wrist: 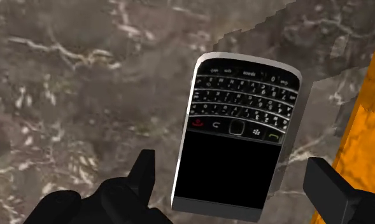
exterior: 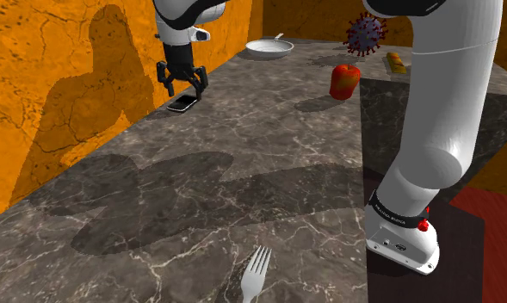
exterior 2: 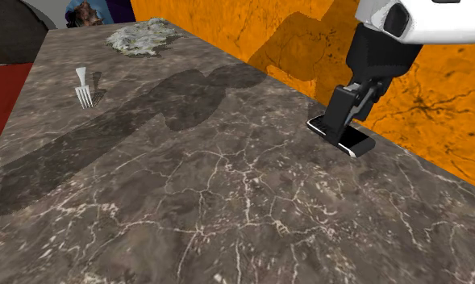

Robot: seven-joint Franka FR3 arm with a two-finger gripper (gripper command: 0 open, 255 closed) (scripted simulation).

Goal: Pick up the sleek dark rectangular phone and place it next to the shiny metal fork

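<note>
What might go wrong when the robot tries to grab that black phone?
The black rectangular phone lies slanted between the fingers of the open black gripper, so it might twist or slip when squeezed. The orange wall is close beside one finger, which might bump it. The silver fork lies far across the marble table, a long carry.

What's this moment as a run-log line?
black gripper: open above dark rectangular phone | phone: flat on marbled table | shiny metal fork: far off
</note>
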